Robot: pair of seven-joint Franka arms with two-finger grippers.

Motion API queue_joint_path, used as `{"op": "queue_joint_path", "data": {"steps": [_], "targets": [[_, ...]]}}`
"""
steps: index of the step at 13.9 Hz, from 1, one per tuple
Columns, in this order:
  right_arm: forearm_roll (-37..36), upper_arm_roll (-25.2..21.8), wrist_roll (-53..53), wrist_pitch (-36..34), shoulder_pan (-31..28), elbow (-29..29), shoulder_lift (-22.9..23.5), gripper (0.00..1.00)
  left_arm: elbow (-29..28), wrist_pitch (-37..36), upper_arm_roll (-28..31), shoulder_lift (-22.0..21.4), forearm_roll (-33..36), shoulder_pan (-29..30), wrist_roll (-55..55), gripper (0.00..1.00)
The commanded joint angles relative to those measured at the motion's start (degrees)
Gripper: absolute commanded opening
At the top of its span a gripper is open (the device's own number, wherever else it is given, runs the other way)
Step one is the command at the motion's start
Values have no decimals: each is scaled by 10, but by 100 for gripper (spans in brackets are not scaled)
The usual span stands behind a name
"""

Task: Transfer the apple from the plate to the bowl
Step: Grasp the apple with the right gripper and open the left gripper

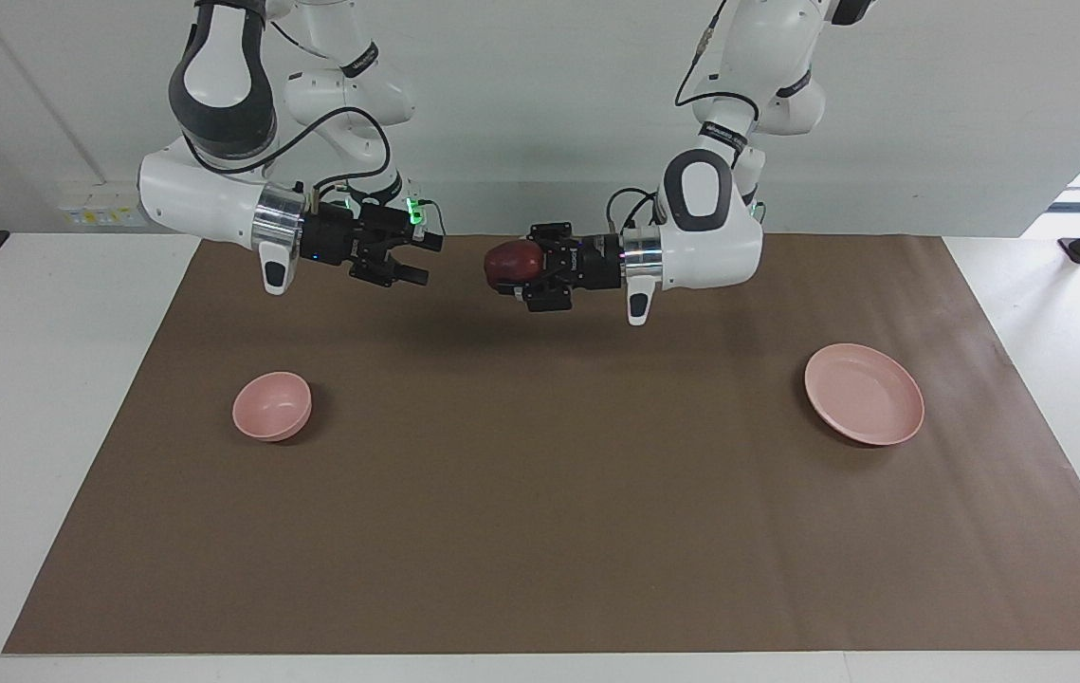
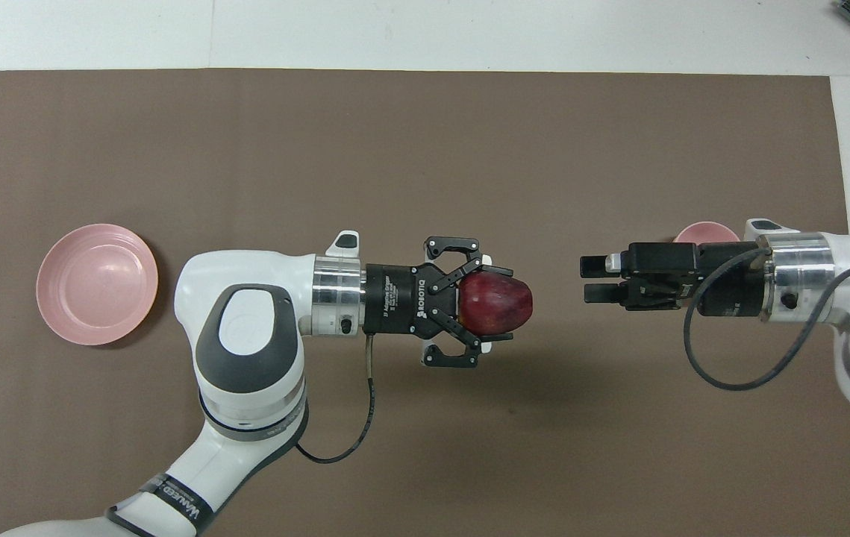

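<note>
My left gripper [image 1: 507, 273] is shut on the dark red apple [image 1: 515, 258] and holds it sideways in the air over the middle of the brown mat, pointing toward the right gripper. In the overhead view the left gripper [image 2: 501, 304] clasps the apple [image 2: 498, 301] between its fingers. My right gripper [image 1: 414, 258] is open and empty, up in the air, facing the apple with a gap between them; it also shows in the overhead view [image 2: 593, 278]. The pink bowl [image 1: 272, 406] stands empty at the right arm's end, half hidden under the right gripper in the overhead view [image 2: 705, 232]. The pink plate [image 1: 864, 394] lies empty at the left arm's end [image 2: 96, 283].
A brown mat [image 1: 540, 531] covers the table between white margins. Only the bowl and the plate stand on it.
</note>
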Motion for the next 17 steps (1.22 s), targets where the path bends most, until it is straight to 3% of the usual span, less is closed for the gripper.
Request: {"op": "queue_joint_path", "data": {"steps": [1, 5, 10, 13, 17], "targets": [[25, 4, 15, -1, -4, -19, -15, 100, 4, 18, -16, -11, -31, -2, -6, 0], [24, 5, 13, 1, -3, -30, -23, 100, 27, 83, -64, -1, -48, -1, -7, 0], [22, 5, 1, -30, -7, -49, -37, 100, 53, 121, -75, 17, -48, -1, -6, 0], [21, 5, 0, -24, -5, -53, -41, 100, 89, 183, -103, 41, -49, -2, -7, 0], [16, 5, 1, -20, -4, -53, -40, 100, 100, 189, -103, 43, -53, -12, -8, 0]]}}
